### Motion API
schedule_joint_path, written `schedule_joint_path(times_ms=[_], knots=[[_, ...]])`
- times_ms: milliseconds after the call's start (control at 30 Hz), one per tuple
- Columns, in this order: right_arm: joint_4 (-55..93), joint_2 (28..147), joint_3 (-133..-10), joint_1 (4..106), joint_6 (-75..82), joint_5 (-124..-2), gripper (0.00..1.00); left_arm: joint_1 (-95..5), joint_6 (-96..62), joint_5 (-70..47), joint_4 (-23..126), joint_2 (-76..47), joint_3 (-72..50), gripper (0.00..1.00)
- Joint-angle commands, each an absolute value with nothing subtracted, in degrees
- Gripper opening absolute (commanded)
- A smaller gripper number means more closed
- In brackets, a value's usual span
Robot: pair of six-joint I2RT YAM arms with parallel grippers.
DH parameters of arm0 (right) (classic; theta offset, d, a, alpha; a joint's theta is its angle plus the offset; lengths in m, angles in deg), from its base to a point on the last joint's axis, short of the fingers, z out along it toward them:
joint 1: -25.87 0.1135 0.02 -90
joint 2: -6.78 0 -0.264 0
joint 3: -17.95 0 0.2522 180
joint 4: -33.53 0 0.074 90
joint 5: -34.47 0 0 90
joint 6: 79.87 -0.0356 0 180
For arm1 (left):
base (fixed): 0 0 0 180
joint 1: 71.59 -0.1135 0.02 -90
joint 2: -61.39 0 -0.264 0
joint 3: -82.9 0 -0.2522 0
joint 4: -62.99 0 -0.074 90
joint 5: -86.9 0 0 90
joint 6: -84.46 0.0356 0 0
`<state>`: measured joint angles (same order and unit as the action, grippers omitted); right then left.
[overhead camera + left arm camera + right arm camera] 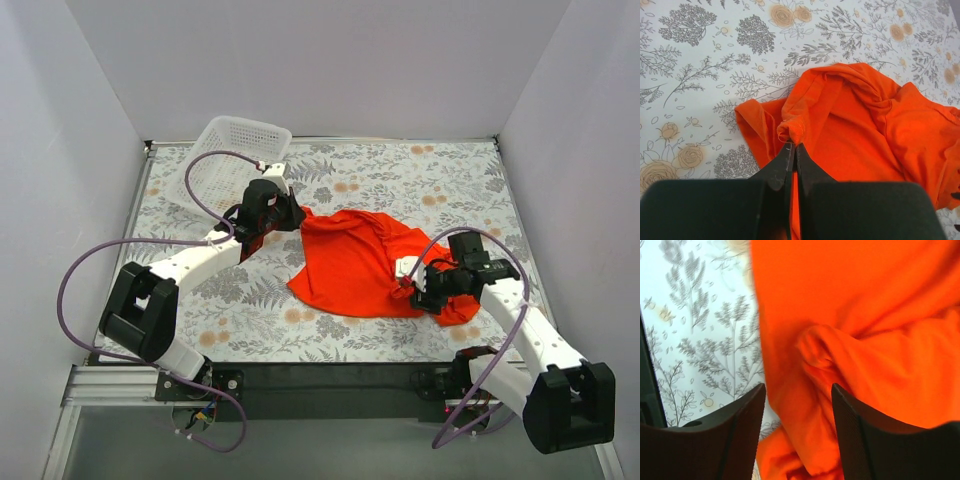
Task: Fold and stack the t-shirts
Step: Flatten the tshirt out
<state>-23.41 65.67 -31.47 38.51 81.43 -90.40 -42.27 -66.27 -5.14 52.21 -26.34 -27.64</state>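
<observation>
One bright orange-red t-shirt (pixel 355 262) lies crumpled on the flowered tablecloth, right of centre. My left gripper (pixel 296 216) is at its far left corner and is shut on a pinched fold of the fabric; in the left wrist view the gripper (pixel 792 146) clamps a small bunch of the t-shirt (pixel 865 130). My right gripper (pixel 412 291) is open over the shirt's near right edge. In the right wrist view its gripper (pixel 797 392) straddles a raised fold of the t-shirt (pixel 860 305) without closing on it.
A white plastic mesh basket (pixel 233 160) lies tilted at the back left, just behind my left arm. White walls enclose the table on three sides. A black rail (pixel 330 380) runs along the near edge between the arm bases.
</observation>
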Motion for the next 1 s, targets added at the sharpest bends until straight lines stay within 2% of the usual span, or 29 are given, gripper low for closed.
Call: schedule_joint_path(times_ms=[0, 100, 167, 267, 333, 400, 500, 967], knots=[[-18.6, 61.5, -37.8, 35.6, 68.6, -89.3, 0.53, -42.2, -66.9, -9.0, 50.6, -23.9, -28.8, 0.0], [-10.1, 62.8, -40.9, 32.5, 52.9, -83.2, 0.59, -42.1, -66.2, -9.2, 49.6, -22.1, -29.4, 0.0], [-6.1, 64.7, -41.9, 30.1, 42.2, -79.4, 0.58, -42.1, -66.2, -9.0, 49.5, -21.3, -30.3, 0.0], [-5.5, 70.6, -45.4, 23.9, 29.8, -75.4, 0.54, -42.2, -65.9, -9.0, 49.5, -20.5, -30.7, 0.0], [-7.3, 74.9, -47.3, 21.9, 25.4, -75.7, 0.46, -42.1, -65.9, -9.4, 49.5, -20.4, -30.6, 0.0], [-8.6, 78.2, -48.3, 19.8, 23.0, -75.7, 0.38, -42.1, -65.9, -9.6, 49.5, -20.4, -30.7, 0.0], [-9.9, 80.2, -48.5, 18.3, 20.1, -76.9, 0.34, -42.2, -65.9, -10.2, 49.5, -20.4, -30.9, 0.0], [-10.9, 83.9, -49.0, 18.0, 14.3, -74.9, 0.39, -42.1, -65.8, -10.4, 49.5, -19.2, -30.9, 0.0]])
